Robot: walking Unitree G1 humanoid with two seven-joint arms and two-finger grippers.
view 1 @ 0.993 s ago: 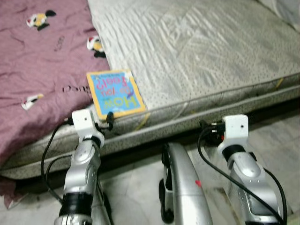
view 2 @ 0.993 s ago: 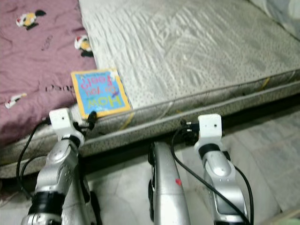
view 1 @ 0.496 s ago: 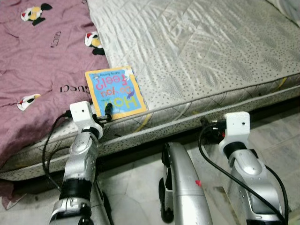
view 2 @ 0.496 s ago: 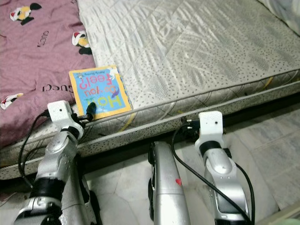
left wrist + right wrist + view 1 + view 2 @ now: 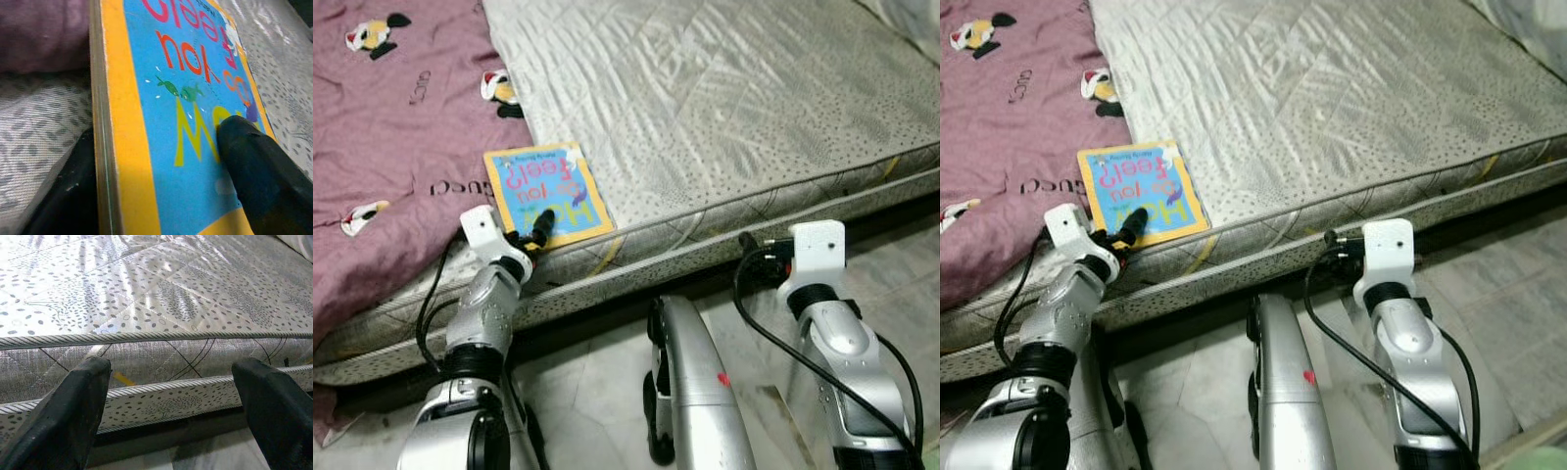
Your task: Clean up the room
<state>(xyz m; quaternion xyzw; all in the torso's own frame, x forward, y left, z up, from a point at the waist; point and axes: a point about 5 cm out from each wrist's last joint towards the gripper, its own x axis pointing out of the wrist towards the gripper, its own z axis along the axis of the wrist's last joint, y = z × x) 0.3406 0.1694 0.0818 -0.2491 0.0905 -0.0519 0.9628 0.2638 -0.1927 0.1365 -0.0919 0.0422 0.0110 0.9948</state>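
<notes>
From the head, a children's board book [image 5: 546, 194] with a blue cover and yellow edge lies flat near the front edge of the grey mattress [image 5: 724, 108], right beside a purple blanket [image 5: 396, 147] with little cartoon figures on it. The left end effector [image 5: 530, 238] reaches over the front edge of the bed to the near corner of the book, and one black finger lies on the cover. The right end effector [image 5: 756, 257] hangs in front of the side of the mattress, above the pale tiled floor [image 5: 597, 392], well apart from the book. From the left wrist, the book [image 5: 161, 122] is very close, with colourful letters on the blue cover. One black finger [image 5: 259, 181] rests on top of the cover and the other sits low beside the thick yellow edge, so the end effector is partly open around the book's corner; you cannot tell if it squeezes it yet. From the right wrist, the two black fingers [image 5: 73, 416] are spread wide apart and hold nothing, with the spotted side of the mattress [image 5: 161, 357] between them.
</notes>
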